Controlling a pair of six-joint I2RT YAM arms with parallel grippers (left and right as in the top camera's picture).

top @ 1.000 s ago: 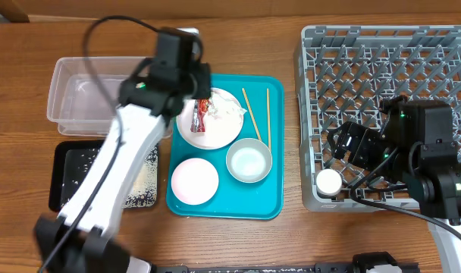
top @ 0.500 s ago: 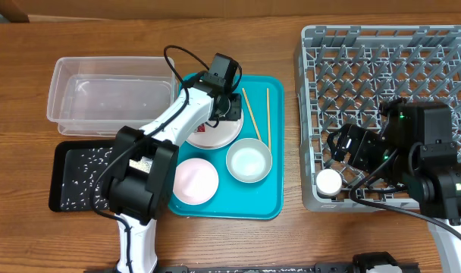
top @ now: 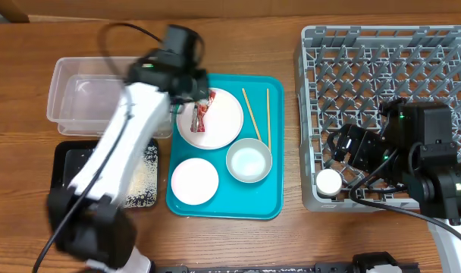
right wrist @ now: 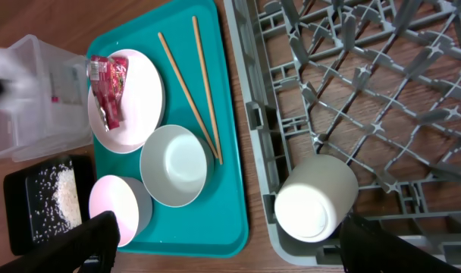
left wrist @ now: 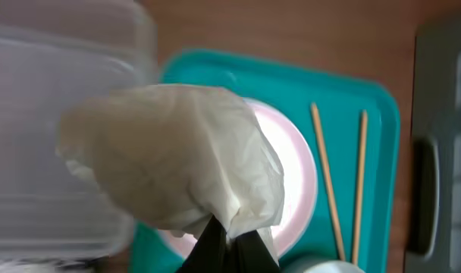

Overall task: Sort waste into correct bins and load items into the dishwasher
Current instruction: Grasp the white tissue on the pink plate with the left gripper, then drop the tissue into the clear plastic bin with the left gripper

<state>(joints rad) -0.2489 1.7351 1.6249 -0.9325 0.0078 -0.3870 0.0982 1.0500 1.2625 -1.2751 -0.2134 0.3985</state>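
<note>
Lifting the crumpled napkin (left wrist: 170, 167) off the plate (top: 224, 127), we are now carrying it, pinched in our left gripper (left wrist: 227, 246), toward the clear tub (top: 86, 95); the red wrapper (top: 202, 115) is remaining on the plate. Our right gripper (right wrist: 230, 243) is hanging spread wide over the rack (top: 382, 45).

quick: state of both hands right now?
Left hand: closed on the crumpled white napkin.
Right hand: open, holding nothing.

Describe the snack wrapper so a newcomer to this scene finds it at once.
Start at the teal tray mid-table; a round white plate sits at its far end. The wrapper lies on the plate's left side. It is crumpled and the only red thing, unlike the tan chopsticks and pale bowls nearby.
</note>
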